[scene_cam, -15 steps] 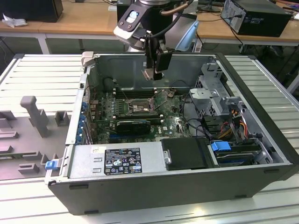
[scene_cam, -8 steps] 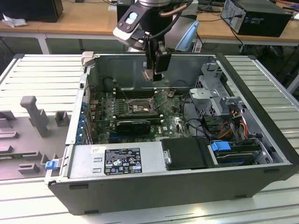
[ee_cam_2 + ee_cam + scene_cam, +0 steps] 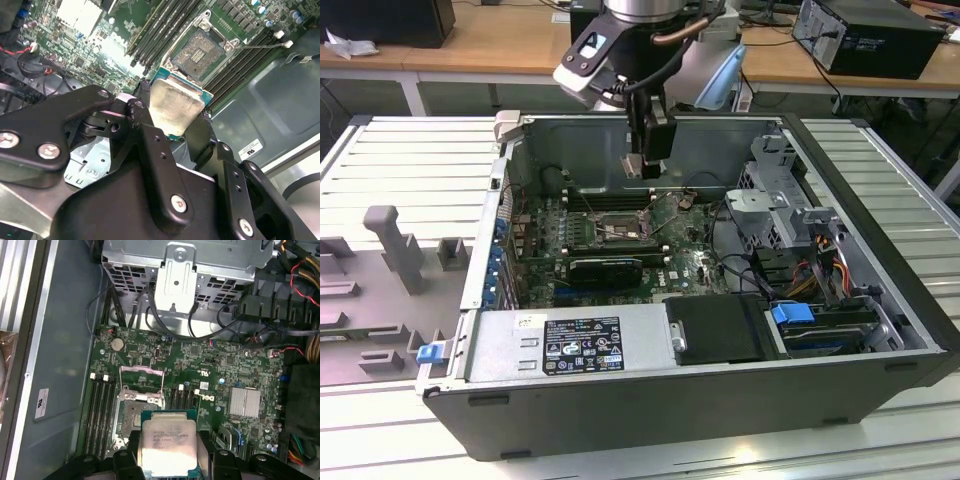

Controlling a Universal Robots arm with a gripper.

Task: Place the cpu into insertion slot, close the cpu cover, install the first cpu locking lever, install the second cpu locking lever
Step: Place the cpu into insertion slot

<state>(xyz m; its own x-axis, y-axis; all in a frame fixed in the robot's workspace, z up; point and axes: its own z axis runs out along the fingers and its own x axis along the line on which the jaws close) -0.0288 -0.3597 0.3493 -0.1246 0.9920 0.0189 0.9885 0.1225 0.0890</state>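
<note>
Cpu (image 3: pixel 167 445) gripped above the open insertion slot (image 3: pixel 131 417), not yet seated.

We see the gripper (image 3: pixel 645 165) hanging inside the open computer case (image 3: pixel 670 410), its black fingers (image 3: pixel 150 145) closed to the chip's width and pinching it by two opposite edges, pale metal face up. In the exterior view the chip is held clear of the green motherboard (image 3: pixel 220 365), above the far side of the socket. The cpu cover (image 3: pixel 142 370) stands raised at one edge of the socket, whose contact field lies bare, and we cannot make out the locking levers with certainty. We judge the first step, placing the chip, to be in hand. Seating it seems to call for the chip level and square over the socket.
</note>
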